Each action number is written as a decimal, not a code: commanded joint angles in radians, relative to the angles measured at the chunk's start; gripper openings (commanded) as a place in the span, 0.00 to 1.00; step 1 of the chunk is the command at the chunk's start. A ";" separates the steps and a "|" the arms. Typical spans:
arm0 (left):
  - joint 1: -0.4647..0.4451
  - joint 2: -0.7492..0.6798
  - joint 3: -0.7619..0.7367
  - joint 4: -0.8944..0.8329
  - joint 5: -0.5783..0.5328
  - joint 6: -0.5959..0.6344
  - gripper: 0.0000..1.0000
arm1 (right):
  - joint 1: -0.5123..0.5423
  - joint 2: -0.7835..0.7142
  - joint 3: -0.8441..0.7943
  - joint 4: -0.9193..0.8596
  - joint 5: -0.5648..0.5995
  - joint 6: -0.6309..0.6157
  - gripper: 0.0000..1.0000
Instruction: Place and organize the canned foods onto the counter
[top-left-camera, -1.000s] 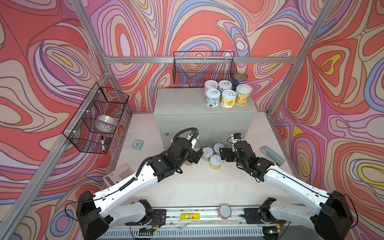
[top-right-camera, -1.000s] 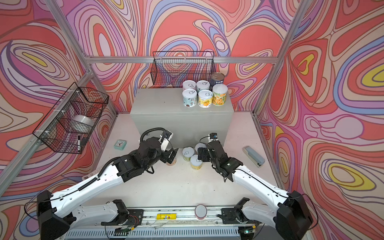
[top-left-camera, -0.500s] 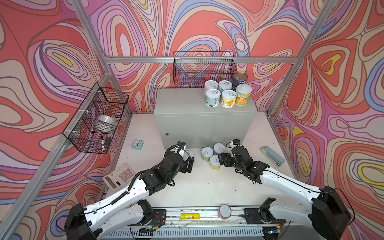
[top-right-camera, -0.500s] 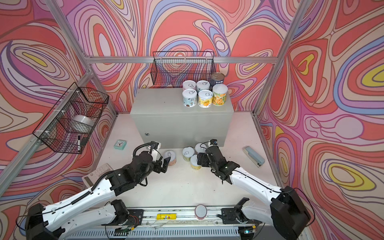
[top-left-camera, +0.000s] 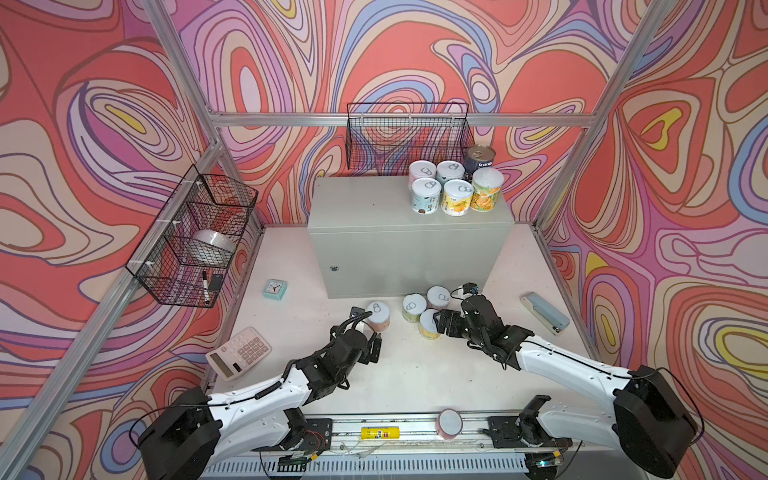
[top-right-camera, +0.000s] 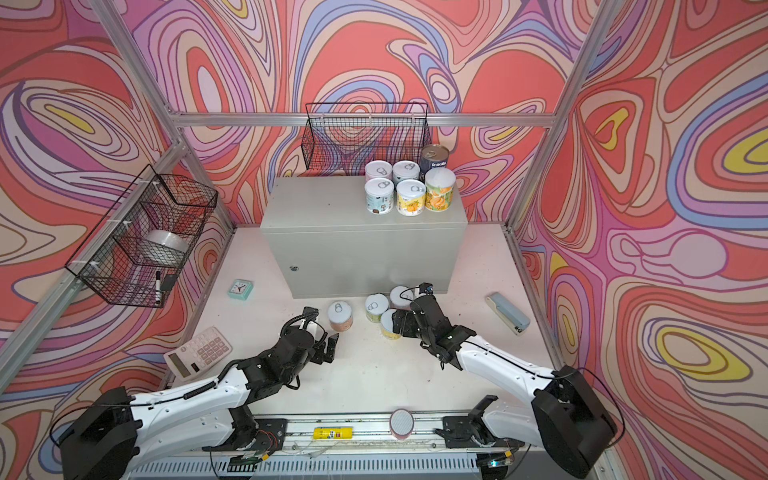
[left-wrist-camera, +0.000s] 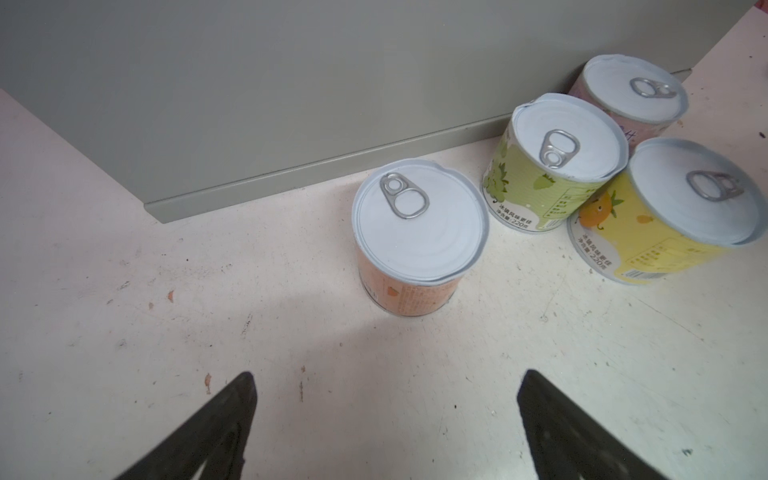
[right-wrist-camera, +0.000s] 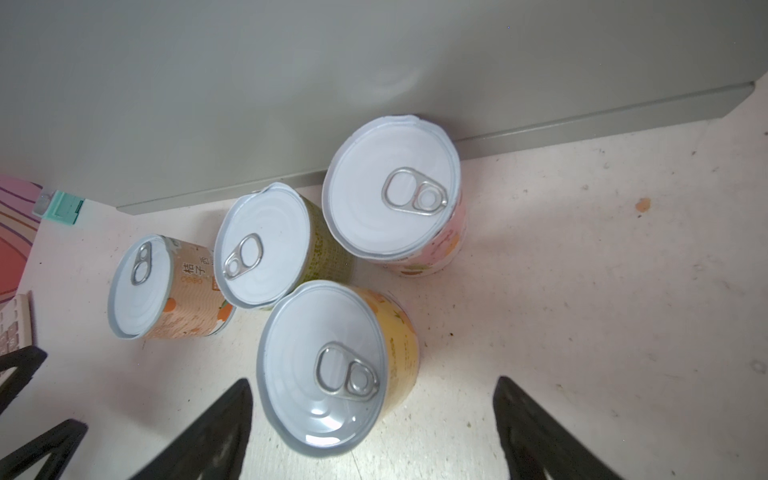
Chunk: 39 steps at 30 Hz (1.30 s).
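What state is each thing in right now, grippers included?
Left gripper: open, empty.
Right gripper: open, at the yellow can, not clamped.
Yellow can: upright on the table.
Green can: upright, beside it.
Pink can: upright, nearest the counter.
Orange can: upright, standing apart.
Six cans on the counter: upright, grouped at its right end.
Counter: door shut.
Stapler: closed.
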 joint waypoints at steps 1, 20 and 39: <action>0.000 0.034 -0.014 0.197 -0.026 0.019 1.00 | 0.008 -0.032 -0.040 0.061 -0.028 -0.032 0.94; 0.012 0.582 0.020 0.785 -0.053 0.032 1.00 | 0.079 -0.033 -0.028 0.035 0.043 -0.020 0.91; 0.055 0.873 0.075 1.111 -0.140 0.053 0.98 | 0.082 0.010 -0.006 0.029 0.051 -0.007 0.90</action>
